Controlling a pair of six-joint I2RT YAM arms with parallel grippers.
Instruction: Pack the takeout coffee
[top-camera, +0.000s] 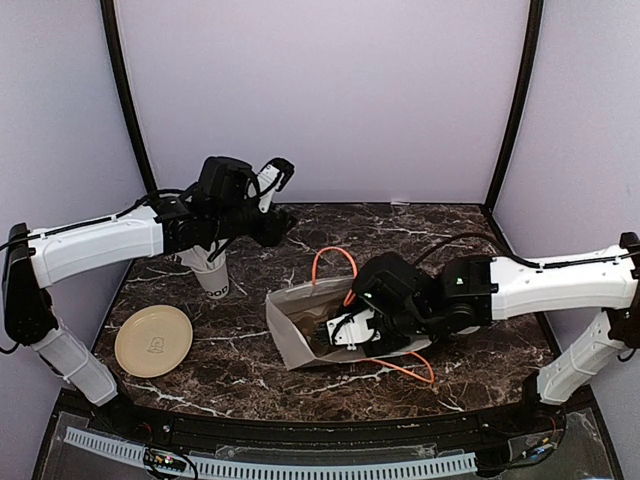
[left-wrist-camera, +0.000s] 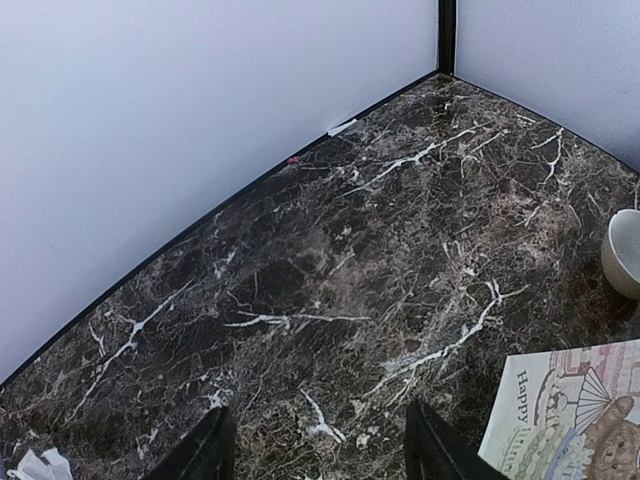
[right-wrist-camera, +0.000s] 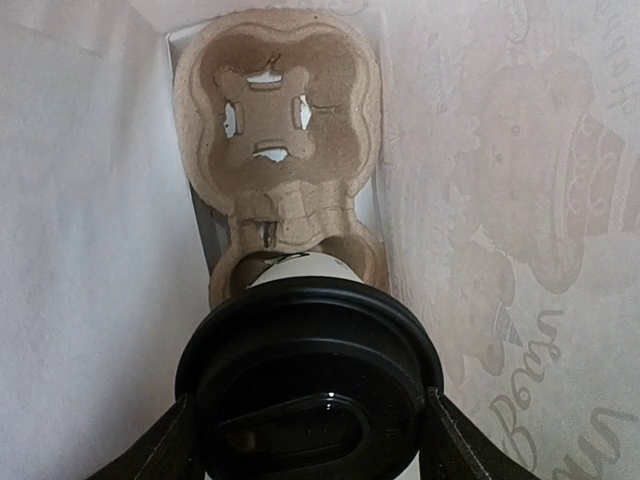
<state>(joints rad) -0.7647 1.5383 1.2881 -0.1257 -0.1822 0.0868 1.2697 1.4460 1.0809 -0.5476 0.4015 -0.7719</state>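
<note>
The takeout coffee (right-wrist-camera: 310, 275), a white cup with a black lid (right-wrist-camera: 305, 370), shows in the right wrist view inside a paper bag (right-wrist-camera: 500, 200). Its base rests in the near pocket of a brown pulp cup carrier (right-wrist-camera: 275, 120). My right gripper (right-wrist-camera: 308, 405) is shut on the lid, one finger on each side. In the top view the bag (top-camera: 290, 325) stands upright with my right gripper (top-camera: 347, 330) reaching into its mouth; the cup is hidden there. My left gripper (top-camera: 282, 172) is raised at the back left, open and empty above bare marble (left-wrist-camera: 320, 445).
A white cup (top-camera: 212, 277) with black lettering stands under the left arm. A beige round plate (top-camera: 153, 340) lies at front left. The bag's orange handles (top-camera: 335, 262) loop outward. The left wrist view shows the printed bag corner (left-wrist-camera: 570, 410) and a white bowl (left-wrist-camera: 622, 252) at right.
</note>
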